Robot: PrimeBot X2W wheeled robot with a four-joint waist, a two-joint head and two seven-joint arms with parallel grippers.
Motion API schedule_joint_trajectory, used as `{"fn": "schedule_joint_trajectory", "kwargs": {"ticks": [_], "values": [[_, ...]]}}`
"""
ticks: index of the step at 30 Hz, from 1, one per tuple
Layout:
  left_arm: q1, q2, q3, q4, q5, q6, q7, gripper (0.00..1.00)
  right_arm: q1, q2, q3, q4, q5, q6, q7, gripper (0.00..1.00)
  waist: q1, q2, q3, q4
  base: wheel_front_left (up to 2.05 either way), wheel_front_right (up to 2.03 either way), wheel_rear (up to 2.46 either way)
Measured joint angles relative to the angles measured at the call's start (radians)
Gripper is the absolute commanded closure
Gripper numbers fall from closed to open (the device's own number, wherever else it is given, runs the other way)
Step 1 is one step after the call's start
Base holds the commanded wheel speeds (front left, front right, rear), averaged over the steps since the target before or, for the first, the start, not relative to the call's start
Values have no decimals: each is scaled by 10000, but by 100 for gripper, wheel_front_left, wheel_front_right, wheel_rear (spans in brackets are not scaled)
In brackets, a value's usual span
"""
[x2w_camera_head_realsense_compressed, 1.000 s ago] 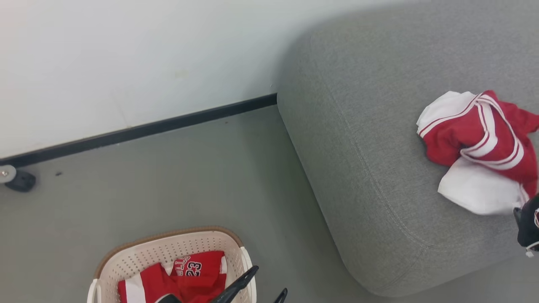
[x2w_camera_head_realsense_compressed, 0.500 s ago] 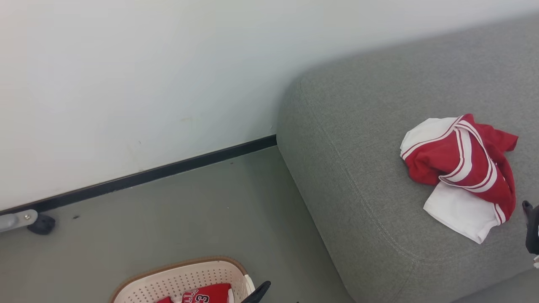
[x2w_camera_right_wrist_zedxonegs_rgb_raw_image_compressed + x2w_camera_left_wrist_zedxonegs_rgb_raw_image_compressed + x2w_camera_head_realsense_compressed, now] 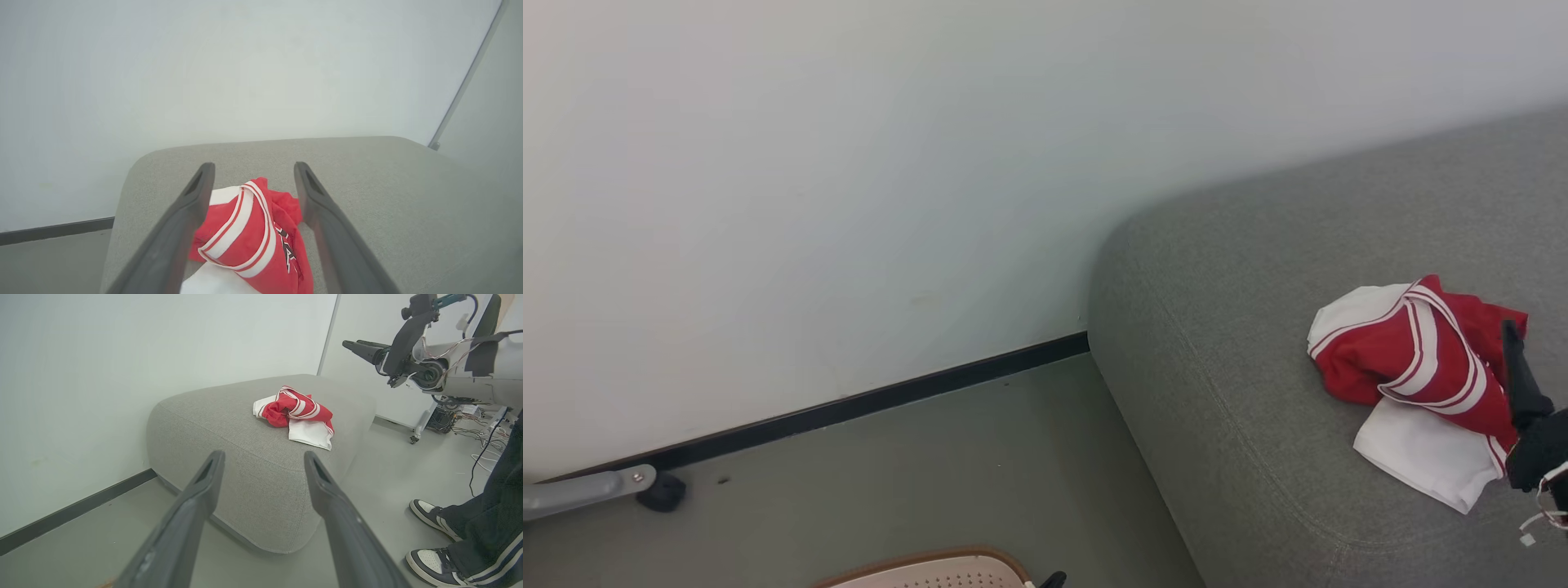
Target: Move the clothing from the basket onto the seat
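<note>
red-and-white soft fabric garment (image 3: 1413, 384): crumpled on large grey fabric seat cushion (image 3: 1225, 327), in from its rounded corner | cream perforated plastic basket (image 3: 931, 567): on floor | left gripper (image 3: 263, 455): fingers wide, empty | right gripper (image 3: 253, 167): fingers wide, empty, over garment

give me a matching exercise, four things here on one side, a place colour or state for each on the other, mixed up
1 garment
2 basket
3 left gripper
4 shoes

a open, empty
b brown rim
c worn by a person
d crumpled on the seat

Pairs: 1-d, 2-b, 3-a, 4-c
</note>
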Motion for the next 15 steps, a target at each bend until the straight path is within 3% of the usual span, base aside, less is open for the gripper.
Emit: {"fn": "schedule_joint_trajectory", "kwargs": {"ticks": [2,15], "values": [[1,-69,25,0,0,0,0,0,408,-2,244,-662,360,0,-435,0,0,0,-103,86,0,0,0],[-4,-282,291,86,15,0,0,0,3345,-136,1141,-5515,2633,0,-238,0,2,0,-429,648,0,0,0]]}}
